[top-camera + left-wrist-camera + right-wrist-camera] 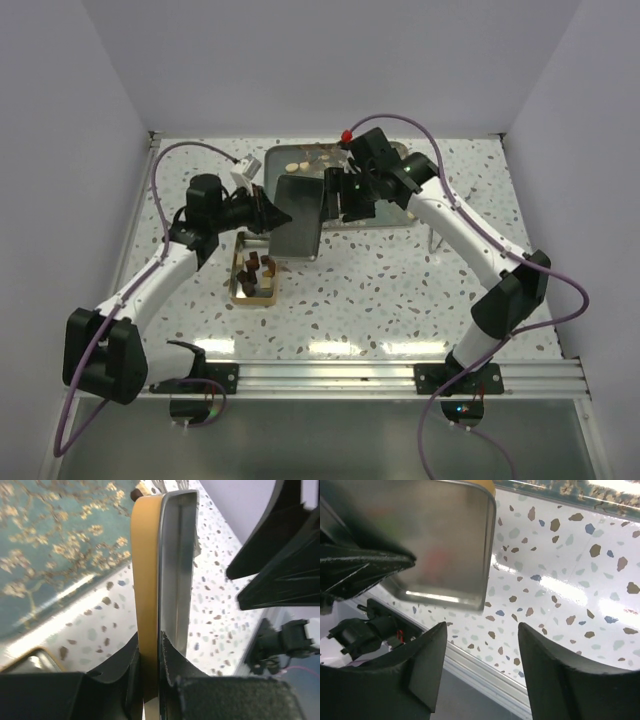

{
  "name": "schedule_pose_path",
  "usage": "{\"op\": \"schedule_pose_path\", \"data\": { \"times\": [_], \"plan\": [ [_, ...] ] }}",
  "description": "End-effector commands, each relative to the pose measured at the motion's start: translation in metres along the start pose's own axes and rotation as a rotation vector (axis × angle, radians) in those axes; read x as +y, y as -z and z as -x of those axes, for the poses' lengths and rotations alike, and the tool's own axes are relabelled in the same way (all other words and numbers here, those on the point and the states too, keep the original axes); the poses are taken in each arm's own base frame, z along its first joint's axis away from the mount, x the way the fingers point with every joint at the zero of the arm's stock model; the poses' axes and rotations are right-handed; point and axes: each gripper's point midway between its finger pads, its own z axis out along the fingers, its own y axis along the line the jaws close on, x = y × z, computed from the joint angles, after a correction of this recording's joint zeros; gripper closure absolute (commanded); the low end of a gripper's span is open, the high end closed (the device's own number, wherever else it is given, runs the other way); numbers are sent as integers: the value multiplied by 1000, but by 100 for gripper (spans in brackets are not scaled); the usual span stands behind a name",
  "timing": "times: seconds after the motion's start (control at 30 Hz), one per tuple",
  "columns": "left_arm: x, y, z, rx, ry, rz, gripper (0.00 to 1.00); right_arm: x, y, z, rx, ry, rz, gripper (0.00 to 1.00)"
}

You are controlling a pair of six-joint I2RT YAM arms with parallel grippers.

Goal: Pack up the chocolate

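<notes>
Some chocolate (258, 268) sits in the tin (236, 287); more lies on the tray (50, 570) at the desk's (400, 290) far edge. The left tool (268, 212) pinches the lid (298, 220), not yet fitted; the right tool (482, 636) stands wide and empty.

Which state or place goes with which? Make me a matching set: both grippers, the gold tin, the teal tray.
Things:
1. left gripper
2. right gripper
3. gold tin
4. teal tray

States or places:
A. open, holding nothing
B. at the far side of the table
C. clamped on the edge of the tin lid
D. standing open on the table, chocolate inside

Pairs: 1-C, 2-A, 3-D, 4-B
</notes>
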Motion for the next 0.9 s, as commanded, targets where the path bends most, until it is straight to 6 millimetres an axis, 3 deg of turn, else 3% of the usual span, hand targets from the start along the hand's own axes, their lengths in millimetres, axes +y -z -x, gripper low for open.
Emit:
{"op": "schedule_pose_path", "data": {
  "times": [0.0, 0.1, 0.2, 0.27, 0.4, 0.47, 0.5, 0.53, 0.6, 0.63, 0.87],
  "plan": [
    [-5, 8, 48, -79, -367, 34, 100, 6, 72, 18, -95, 39, 9, 36],
    [-6, 17, 56, -95, -512, 58, 100, 6, 110, 30, -136, -11, 77, 29],
    [-21, 31, 78, -196, -674, 62, 100, -3, 133, 49, -174, -111, 144, 26],
    [-35, 45, 91, -266, -799, 77, 100, 11, 145, 61, -177, -153, 243, 26],
    [-46, 58, 103, -287, -944, 130, 100, 29, 142, 76, -153, -205, 369, 26],
    [-60, 62, 104, -294, -1007, 134, 100, 39, 136, 77, -96, -254, 444, 26],
    [-57, 64, 105, -278, -1051, 181, 100, 45, 137, 82, -101, -253, 482, 26],
    [-69, 64, 100, -278, -1088, 168, 100, 49, 135, 82, -76, -295, 506, 26],
    [-66, 67, 99, -261, -1147, 225, 100, 58, 136, 86, -49, -310, 572, 26],
    [-75, 68, 97, -272, -1170, 218, 100, 61, 137, 87, -40, -335, 586, 26],
    [-78, 68, 87, -289, -1263, 270, 100, 64, 131, 81, 36, -407, 626, 27]
  ]
}}
